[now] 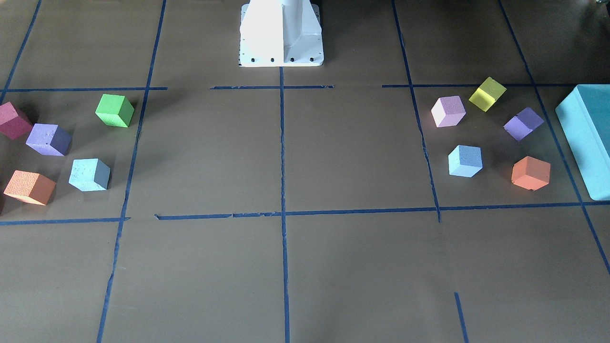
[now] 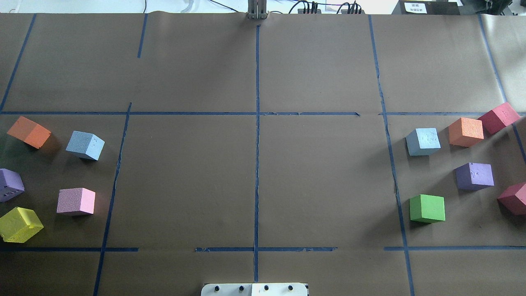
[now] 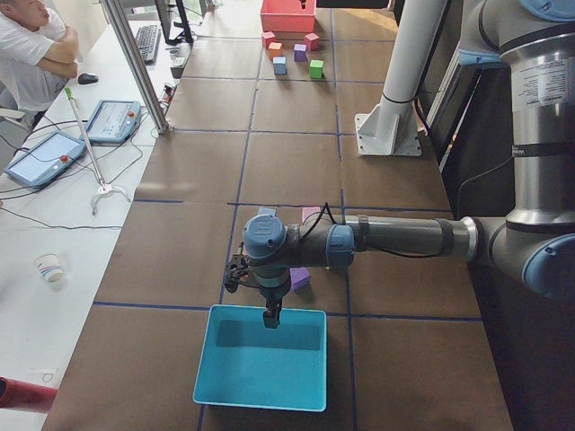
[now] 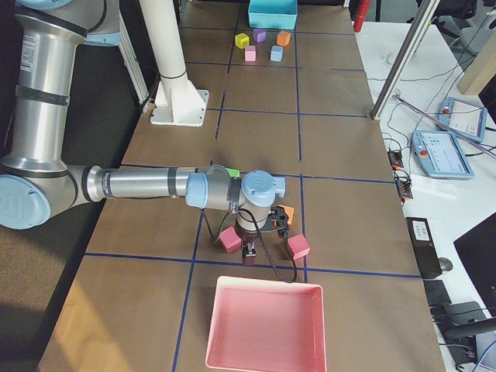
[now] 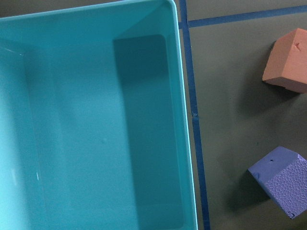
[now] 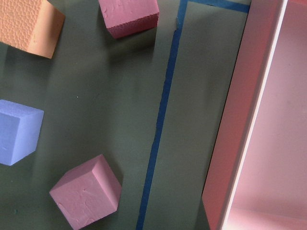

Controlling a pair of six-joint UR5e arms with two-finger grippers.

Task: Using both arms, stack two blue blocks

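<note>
At the edges — teal box (image 1: 588,138), maroon cube (image 1: 12,121), both cut off.

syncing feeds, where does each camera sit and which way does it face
Front: across the table, facing the white pedestal; no arms.
Overhead: behind the robot, looking forward, down; pedestal foot only.
Left: table's left end; left arm over the teal bin.
Right: table's right end; right arm beside the pink bin.
Left wrist: down into teal bin; no fingers.
Right wrist: down at pink bin's wall; no fingers.
Front and overhead share the green cube.
</note>
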